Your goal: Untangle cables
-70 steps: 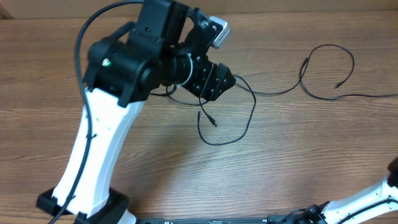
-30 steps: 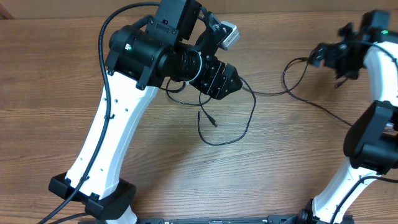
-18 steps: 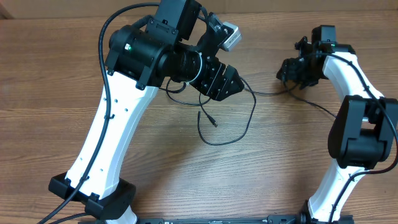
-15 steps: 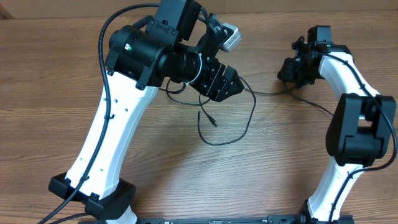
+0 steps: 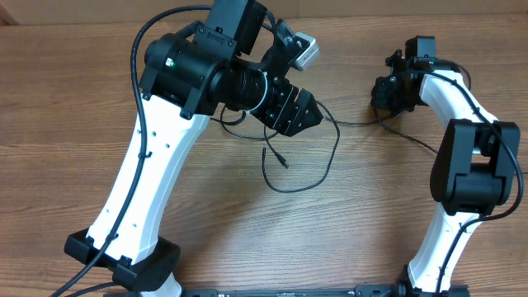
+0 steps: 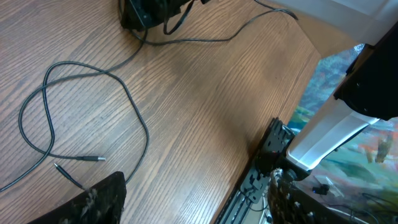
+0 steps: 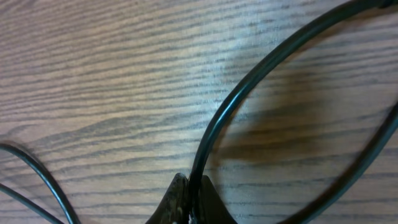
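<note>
Thin black cables lie on the wooden table in a loose loop under my left gripper, with a small plug end inside the loop. One strand runs right to my right gripper. The left wrist view shows the loop, two plug ends and my left gripper's fingers wide apart and empty above the table. In the right wrist view my right gripper is shut on a cable close to the table.
The table's near edge and the robot base rail show in the left wrist view. My right arm's white link arches over the table's right side, where the cable's tail passes beneath it.
My right arm came in from the right, moved left to the cable's right-hand loop and shut on it, shifting one strand to the left. My left arm shifted slightly right early on, then stayed still.
</note>
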Available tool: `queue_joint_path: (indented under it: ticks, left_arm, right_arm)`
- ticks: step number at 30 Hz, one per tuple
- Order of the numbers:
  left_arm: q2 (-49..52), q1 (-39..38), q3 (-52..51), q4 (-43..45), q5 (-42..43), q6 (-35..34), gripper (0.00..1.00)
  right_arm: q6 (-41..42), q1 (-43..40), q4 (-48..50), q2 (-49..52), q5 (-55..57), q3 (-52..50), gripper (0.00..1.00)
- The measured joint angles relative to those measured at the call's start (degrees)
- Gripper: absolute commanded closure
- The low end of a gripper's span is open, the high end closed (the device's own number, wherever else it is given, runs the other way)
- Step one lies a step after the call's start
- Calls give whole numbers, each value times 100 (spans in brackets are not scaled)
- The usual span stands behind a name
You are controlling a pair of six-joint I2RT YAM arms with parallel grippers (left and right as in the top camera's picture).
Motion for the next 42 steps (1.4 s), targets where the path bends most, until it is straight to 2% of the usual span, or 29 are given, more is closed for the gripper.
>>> queue_joint_path:
  ticks: [4,11,16,32,33,34,39,42]
  left_arm:
    - [0,0,0,-7,0,0,27]
    - [0,0,0,7,-2,0,27]
    - [0,0,0,11,0,0,27]
    - [0,0,0,140,0,-70,26]
    - [0,0,0,157,0,-92,26]
    - [0,0,0,162,0,-120,26]
    - [0,-39,0,181,46,-199,26]
    - [0,-105,0,186,68,-203,25]
  right_arm:
    - [46,-85,-162,59,-7,328,96]
    - [76,-721,-881,76,-11,2212,96]
    - [83,-1493,-1099,76,-9,3353,96]
    - [-114,-3869,-1119,76,739,3552,96]
    - [-133,-3952,-1126,76,802,3552,9]
    - [-146,-4028,-1132,76,892,3552,0]
    - [-181,-4232,-1215,76,1047,3552,0]
    - [-210,-4172,-1255,76,723,3552,0]
